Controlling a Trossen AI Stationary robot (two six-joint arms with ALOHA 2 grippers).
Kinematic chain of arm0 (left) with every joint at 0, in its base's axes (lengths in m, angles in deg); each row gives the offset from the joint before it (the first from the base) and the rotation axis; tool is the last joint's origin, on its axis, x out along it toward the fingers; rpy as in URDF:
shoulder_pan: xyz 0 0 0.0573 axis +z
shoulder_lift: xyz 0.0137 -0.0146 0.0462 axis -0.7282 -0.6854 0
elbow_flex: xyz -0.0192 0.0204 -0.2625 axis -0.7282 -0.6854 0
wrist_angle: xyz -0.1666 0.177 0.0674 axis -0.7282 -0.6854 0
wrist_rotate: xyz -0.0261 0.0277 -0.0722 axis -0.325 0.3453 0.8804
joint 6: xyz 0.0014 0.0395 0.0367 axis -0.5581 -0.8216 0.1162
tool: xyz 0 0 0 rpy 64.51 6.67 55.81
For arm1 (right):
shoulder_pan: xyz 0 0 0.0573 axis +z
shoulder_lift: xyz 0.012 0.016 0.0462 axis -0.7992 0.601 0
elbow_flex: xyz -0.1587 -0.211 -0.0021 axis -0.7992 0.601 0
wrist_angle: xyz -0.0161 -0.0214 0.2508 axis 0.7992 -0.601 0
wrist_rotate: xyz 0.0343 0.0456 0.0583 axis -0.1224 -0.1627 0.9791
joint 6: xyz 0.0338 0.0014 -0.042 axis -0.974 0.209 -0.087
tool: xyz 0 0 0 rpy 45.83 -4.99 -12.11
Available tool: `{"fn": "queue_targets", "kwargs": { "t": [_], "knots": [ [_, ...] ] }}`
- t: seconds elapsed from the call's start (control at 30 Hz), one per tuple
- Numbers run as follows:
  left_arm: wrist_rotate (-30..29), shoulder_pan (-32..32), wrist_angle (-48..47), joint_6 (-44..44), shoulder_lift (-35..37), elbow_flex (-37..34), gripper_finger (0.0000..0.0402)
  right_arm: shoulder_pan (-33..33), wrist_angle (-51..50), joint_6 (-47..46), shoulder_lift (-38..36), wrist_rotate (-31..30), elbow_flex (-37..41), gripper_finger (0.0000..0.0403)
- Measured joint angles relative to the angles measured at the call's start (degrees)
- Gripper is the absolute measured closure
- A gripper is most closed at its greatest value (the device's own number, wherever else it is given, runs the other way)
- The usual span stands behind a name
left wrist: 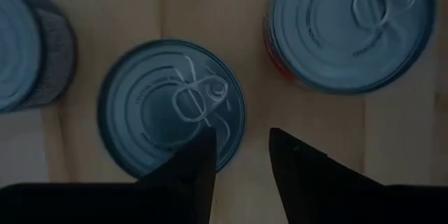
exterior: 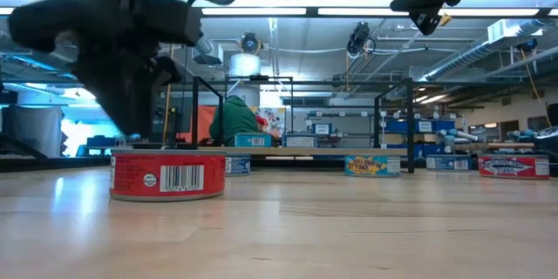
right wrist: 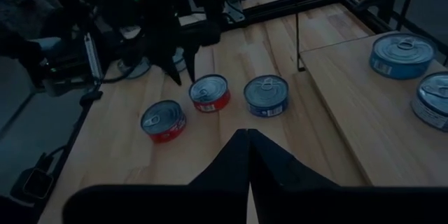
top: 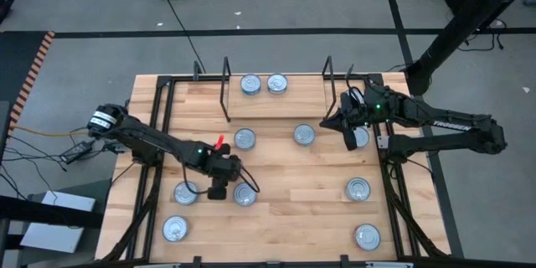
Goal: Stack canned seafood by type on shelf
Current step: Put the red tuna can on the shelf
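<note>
While the left gripper [top: 219, 186] hangs low over the lower-left part of the board in the high view, two tins flank it — one [top: 186, 193] just to its left, another [top: 244, 194] just to its right — and neither sits between its fingers yet. From the left wrist view the fingers [left wrist: 192, 175] stand partly spread with bare wood in the gap; one tip overlaps the rim of a silver-lidded tin [left wrist: 171, 105], while a red-sided tin [left wrist: 350, 28] lies up toward the frame's upper right. Round and flat, the tins have no long axis to line up with, so the coming move seems to turn on sliding sideways until one tin is centred in the gap; which of the two it means to take I cannot tell. Nothing is held by this gripper.

At the upper right of the high view the right gripper [top: 350, 132] hovers beside the right wire upright [top: 328, 79], its fingers pressed together and empty, as the right wrist view shows. On the shelf [top: 301, 99], top centre, two tins [top: 264, 84] lie side by side; more are scattered over the board, including one [top: 304, 135] just left of the right gripper; the left arm is plainly nearer the lower-left cluster.
</note>
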Motion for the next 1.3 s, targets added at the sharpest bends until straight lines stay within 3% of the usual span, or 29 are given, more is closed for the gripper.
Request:
{"fn": "queue_targets", "kwargs": {
  "t": [0.33,0.7,1.03,1.3],
  "knots": [
    [-0.51,-0.06,0.35,-1.60,-4.65,0.20,0.0276,-0.40,0.00,0.19,0.00,0.00,0.00,0.0391],
    [0.11,-0.08,0.98,-1.33,-5.10,0.22,0.0392,-0.89,0.02,0.94,0.02,-0.02,0.00,0.0390],
    [4.29,0.81,-1.02,-1.52,-5.45,7.61,0.0400,-0.89,0.04,1.37,0.02,-0.02,0.00,0.0390],
    [11.95,4.12,-0.31,-1.19,-5.40,16.00,0.0400,-0.89,0.04,1.23,0.02,0.95,0.00,0.0386]
  ]
}}
